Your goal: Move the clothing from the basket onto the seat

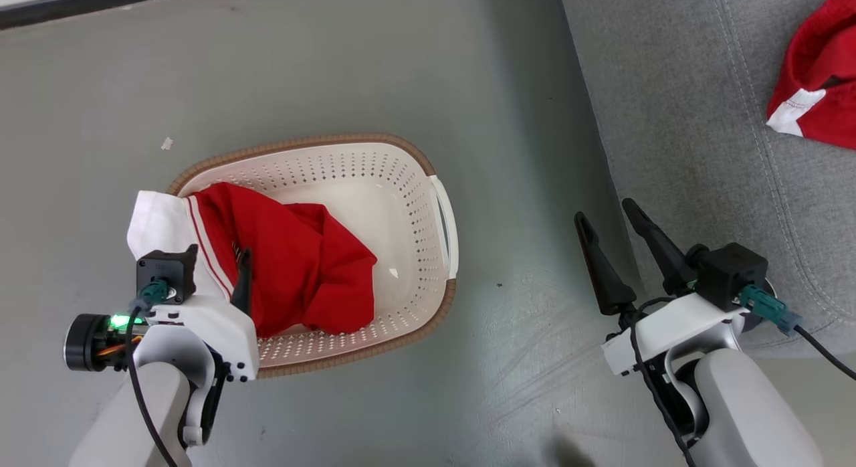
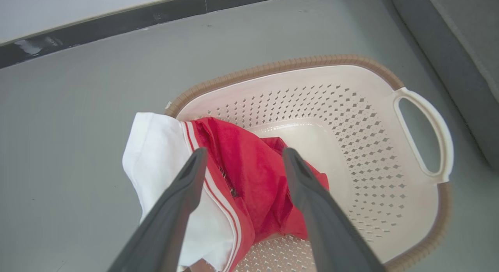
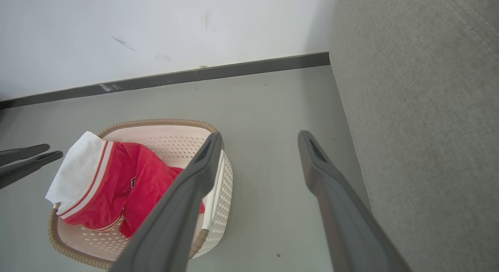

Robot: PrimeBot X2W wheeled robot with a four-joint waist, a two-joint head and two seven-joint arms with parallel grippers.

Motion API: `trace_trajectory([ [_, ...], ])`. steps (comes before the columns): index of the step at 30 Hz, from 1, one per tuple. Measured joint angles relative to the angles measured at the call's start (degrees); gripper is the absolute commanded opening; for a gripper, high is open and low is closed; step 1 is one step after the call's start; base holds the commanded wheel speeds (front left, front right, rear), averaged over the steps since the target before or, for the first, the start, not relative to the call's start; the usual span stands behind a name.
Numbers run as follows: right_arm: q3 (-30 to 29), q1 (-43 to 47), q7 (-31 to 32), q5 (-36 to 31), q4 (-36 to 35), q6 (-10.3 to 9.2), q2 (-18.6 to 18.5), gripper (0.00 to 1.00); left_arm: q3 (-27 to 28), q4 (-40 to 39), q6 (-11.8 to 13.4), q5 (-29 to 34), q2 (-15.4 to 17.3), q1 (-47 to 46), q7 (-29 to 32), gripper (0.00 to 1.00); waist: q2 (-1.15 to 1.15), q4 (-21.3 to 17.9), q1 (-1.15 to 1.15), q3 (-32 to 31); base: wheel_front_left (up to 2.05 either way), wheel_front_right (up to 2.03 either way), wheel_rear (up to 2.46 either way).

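Since the left gripper (image 2: 245, 155) sits right over the clothing (image 1: 301, 266) and the right gripper (image 1: 605, 211) hangs well off to the side, this pick looks like the left arm's job.

Left jaws are spread wide, nothing held. In the left wrist view its two fingers straddle the garment, one over the white panel, the other over the red bunch. Can't tell whether the tips touch fabric yet.

The garment is in the left half of the basket (image 1: 374, 172): white end draped over the left rim and hanging outside, red part piled toward the middle. Its long axis runs along the basket's length, roughly in line with the jaws' closing direction, so closing should gather a fold near the striped band. Fine for soft cloth.

Right gripper: also wide open and empty, over the floor (image 1: 334, 65) between basket and seat (image 1: 682, 119).

The seat lies to the right of the basket, so the carry goes rightward, toward the right arm. Another red piece (image 1: 819, 79) already lies on the seat, far right.

Watch the white end dragging on the rim during the lift.
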Motion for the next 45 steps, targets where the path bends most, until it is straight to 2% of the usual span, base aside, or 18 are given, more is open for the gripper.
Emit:
trace_trajectory([
  [8,0.35,-1.42,-0.01,0.48,0.08,0.00,0.00,1.00,1.88,2.72,1.44,0.67,1.63,-1.74,-0.01,1.00,0.00,-0.68,0.00,1.74,0.00,0.00,0.00],
  [23,0.75,-2.32,-0.25,0.51,0.38,0.00,-0.01,1.00,4.15,6.59,1.70,0.02,2.38,-3.87,-0.10,1.00,0.00,-1.29,0.00,3.97,0.00,0.00,0.00],
  [30,0.74,-3.05,-0.25,0.51,0.38,0.00,-0.01,1.00,5.91,8.04,1.78,-1.08,3.78,-5.39,-0.11,1.00,0.00,-1.35,0.00,5.32,0.00,0.00,0.00],
  [45,0.70,-4.81,-0.25,0.31,0.22,0.00,-0.02,1.00,7.26,10.36,1.59,-2.21,3.75,-8.62,-0.55,1.00,0.00,-1.14,0.00,8.65,0.00,0.00,0.00],
])
